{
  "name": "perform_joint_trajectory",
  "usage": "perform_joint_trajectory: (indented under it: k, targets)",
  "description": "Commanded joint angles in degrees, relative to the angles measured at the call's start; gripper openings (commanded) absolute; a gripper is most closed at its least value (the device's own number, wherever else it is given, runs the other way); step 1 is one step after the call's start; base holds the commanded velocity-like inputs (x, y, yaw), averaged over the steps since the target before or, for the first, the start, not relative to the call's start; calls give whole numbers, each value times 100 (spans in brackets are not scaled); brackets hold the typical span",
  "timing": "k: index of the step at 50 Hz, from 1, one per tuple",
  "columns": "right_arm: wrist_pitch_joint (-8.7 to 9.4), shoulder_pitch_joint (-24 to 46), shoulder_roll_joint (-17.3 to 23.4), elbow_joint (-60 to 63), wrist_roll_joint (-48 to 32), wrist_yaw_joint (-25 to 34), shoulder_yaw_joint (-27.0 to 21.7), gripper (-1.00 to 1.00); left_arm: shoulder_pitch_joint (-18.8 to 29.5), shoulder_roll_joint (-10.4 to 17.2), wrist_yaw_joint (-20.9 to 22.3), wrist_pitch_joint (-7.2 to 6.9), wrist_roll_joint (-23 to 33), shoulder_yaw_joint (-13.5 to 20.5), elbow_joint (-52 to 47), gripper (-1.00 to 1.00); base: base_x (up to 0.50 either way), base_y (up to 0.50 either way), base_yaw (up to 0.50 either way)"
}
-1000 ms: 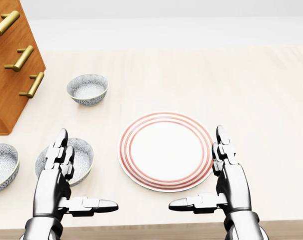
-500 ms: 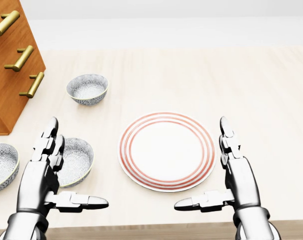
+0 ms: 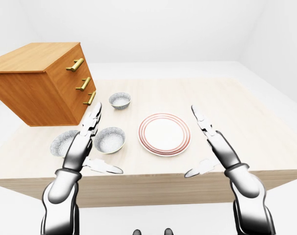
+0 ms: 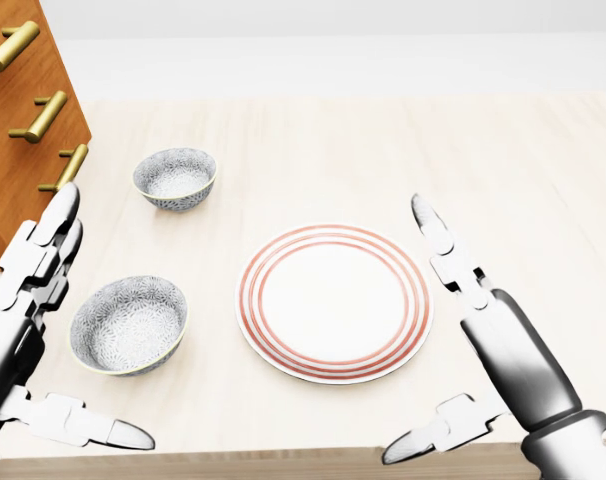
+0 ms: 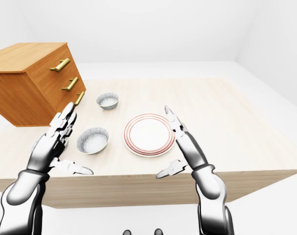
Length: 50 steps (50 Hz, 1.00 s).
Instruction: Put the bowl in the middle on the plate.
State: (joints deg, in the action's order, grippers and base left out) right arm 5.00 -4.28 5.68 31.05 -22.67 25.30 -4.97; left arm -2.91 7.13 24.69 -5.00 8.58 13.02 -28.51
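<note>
Left hand (image 4: 13,340) and right hand (image 4: 498,345), both released, flank middle bowl (image 4: 129,324) and plate (image 4: 333,300).

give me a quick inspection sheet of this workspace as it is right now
surface: pale wood table, flat, nothing spilled seen
job's things: red-ringed plate empty; middle bowl upright on the table, left of the plate in the head view, apart from it
clutter: far bowl toward the view's top; left bowl partly hidden behind the left arm; wooden drawer chest on the table's left
hands: left hand open, holding nothing; right hand open, right of the plate, holding nothing
cables: nothing seen
surroundings: plain white room
</note>
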Motion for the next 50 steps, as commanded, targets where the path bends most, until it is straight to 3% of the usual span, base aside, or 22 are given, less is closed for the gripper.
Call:
perform_joint_trajectory:
  k: [1,8,17,24,31,50]
  targets:
    - [0,-99,138,1023,-710,1424,-328,100,-190,70,809,0,331,472,-341,100,0,0,0]
    - [0,-115,249,1384,-924,1470,-750,100,-294,-1,1074,0,456,629,-534,100,0,0,0]
    - [0,-368,0,1649,-866,1470,-1117,100,-464,-128,1047,0,459,658,-263,100,0,0,0]
    - [0,-582,-169,1721,-766,1470,-1014,100,-532,-166,940,0,427,643,112,100,0,0,0]
    - [0,-575,-149,1737,-367,1470,-1211,100,-619,-181,885,0,436,599,335,100,2,0,0]
    - [0,-648,-182,1579,-313,1470,-1096,100,-723,-271,844,0,515,464,289,100,38,0,0]
